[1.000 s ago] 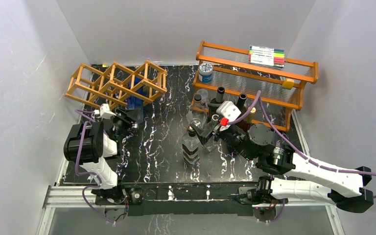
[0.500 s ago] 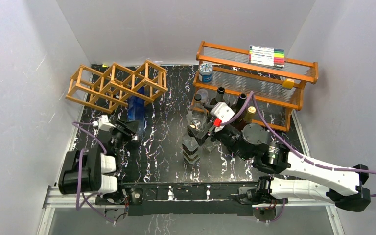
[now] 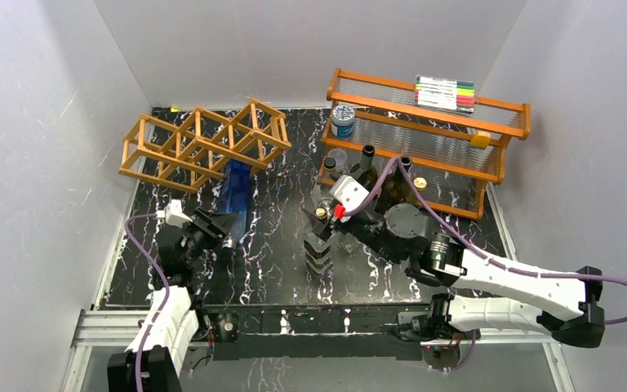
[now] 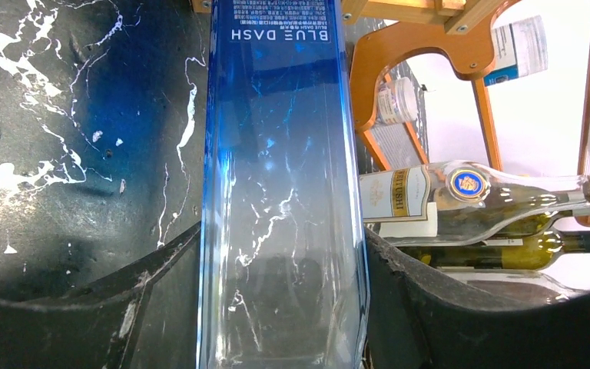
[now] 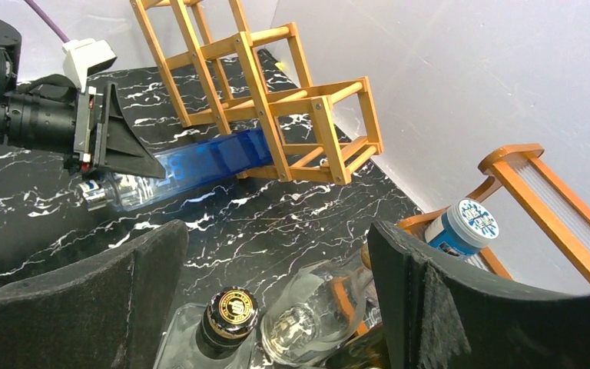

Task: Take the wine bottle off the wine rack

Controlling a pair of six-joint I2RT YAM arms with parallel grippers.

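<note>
Black marble table [image 3: 277, 237]: left gripper [image 3: 212, 231] clamps the blue wine bottle [image 3: 235, 189] reaching the wine rack [image 3: 204, 143] at ten o'clock; right gripper [image 3: 320, 214] gapes wide open.

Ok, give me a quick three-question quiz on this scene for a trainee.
1. True or false: the right gripper stands open, holding nothing.
2. What is the left gripper shut on? A) blue bottle B) marker pack C) white tub
3. Fill in: the blue bottle's far end is tucked under the sticks of the wooden ___.
Key: 1 true; 2 A; 3 rack.
</note>
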